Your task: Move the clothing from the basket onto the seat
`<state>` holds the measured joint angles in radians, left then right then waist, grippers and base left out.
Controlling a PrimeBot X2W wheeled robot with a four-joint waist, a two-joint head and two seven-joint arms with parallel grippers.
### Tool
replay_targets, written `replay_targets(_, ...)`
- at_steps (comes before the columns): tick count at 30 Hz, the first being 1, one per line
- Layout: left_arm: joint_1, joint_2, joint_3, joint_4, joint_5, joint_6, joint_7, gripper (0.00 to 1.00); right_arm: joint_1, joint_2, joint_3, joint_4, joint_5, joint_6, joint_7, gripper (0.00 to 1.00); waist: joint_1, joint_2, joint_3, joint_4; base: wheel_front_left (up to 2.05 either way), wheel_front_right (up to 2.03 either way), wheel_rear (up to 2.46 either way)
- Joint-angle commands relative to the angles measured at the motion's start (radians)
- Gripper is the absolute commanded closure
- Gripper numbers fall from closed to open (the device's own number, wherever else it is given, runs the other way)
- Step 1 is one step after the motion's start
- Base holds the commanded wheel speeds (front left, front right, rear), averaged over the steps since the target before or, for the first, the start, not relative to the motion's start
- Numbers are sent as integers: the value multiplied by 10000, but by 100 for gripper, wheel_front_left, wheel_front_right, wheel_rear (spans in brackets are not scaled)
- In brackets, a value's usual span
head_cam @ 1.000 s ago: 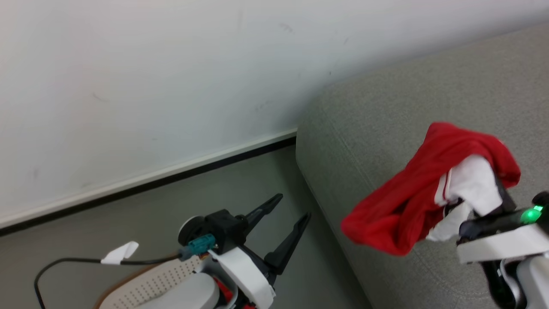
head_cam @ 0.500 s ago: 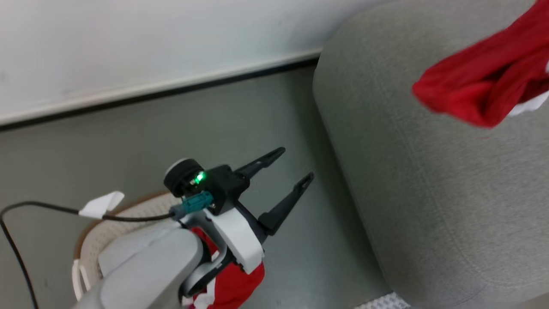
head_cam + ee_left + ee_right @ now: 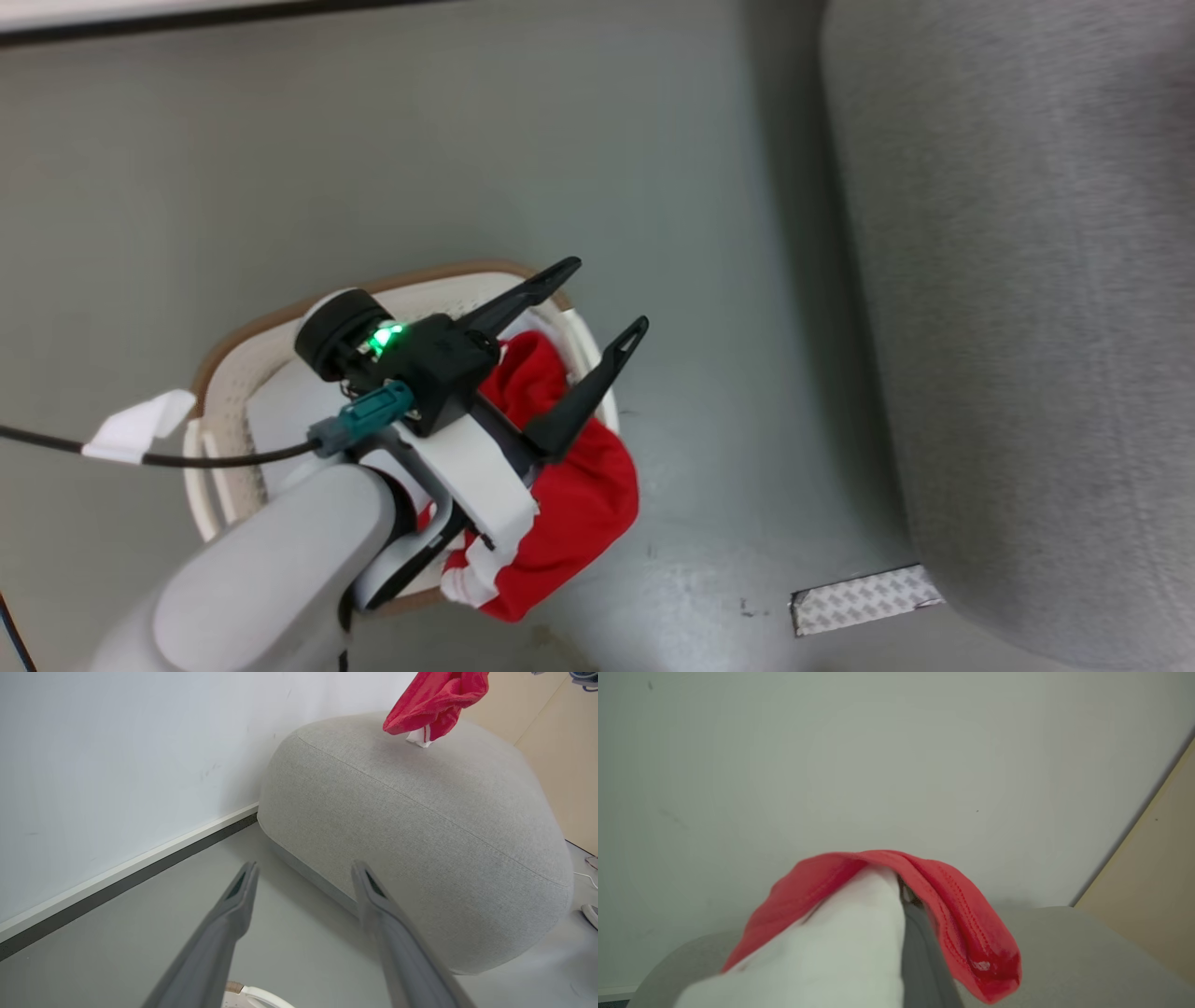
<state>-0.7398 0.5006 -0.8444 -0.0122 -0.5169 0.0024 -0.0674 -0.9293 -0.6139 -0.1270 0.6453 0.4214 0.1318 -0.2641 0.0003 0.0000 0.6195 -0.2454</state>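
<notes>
My left jaws are standing wide open with nothing between them, hovering above the white laundry basket (image 3: pixel 280 322) on the grey floor (image 3: pixel 467 140). My right jaws are pinching shut on a red garment (image 3: pixel 952 905) with white trim, which is draping over the fingers (image 3: pixel 920 952). Seen from my left wrist, it is hanging just over the top of the light grey sofa (image 3: pixel 397 812); whether its white edge is touching the upholstery I cannot tell. A second red garment (image 3: pixel 579 495) is lying in the basket, spilling over the rim on the sofa's side. A strip of tape (image 3: pixel 864 597) is lying on the floor beside the sofa's foot.
</notes>
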Motion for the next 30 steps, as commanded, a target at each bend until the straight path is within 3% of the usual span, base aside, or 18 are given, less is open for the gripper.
replay_targets(1,-20,86,47,-36,45,54,-39,0,-118,-1,-18,235,-72,-22,34,100,-3,0,300,308,0,0,0)
replay_targets(4,46,142,63,-58,10,48,-120,0,-385,-72,-61,1152,-552,-22,373,100,-3,0,358,415,0,0,0)
replay_targets(9,85,52,46,63,-80,57,-213,0,-872,356,688,2273,-1362,-22,1934,98,-3,0,273,541,0,0,0)
replay_targets(10,113,8,29,109,-114,61,-251,0,-963,493,881,2389,-1468,-22,2326,84,-3,0,208,564,0,0,0)
replay_targets(12,182,-60,7,243,-176,74,-329,0,-1056,642,1173,2586,-1635,-23,3068,45,-3,0,20,606,0,0,0)
replay_targets(13,213,-113,-3,304,-218,76,-370,0,-1098,644,1306,2663,-1575,-23,3468,0,-3,0,-82,630,0,0,0)
replay_targets(16,397,-314,-27,603,-389,66,-595,0,-950,737,1817,2735,-1026,-22,4503,0,-3,0,-569,678,0,0,0)
replay_targets(24,989,-805,-32,1569,-842,25,-1293,0,-23,-159,3371,1946,620,-22,6450,0,-3,0,-2240,733,0,0,0)
replay_targets(30,1662,-949,204,2124,-1245,174,-1689,0,746,-886,4288,311,1696,-22,5929,0,-3,0,-3617,631,0,0,0)
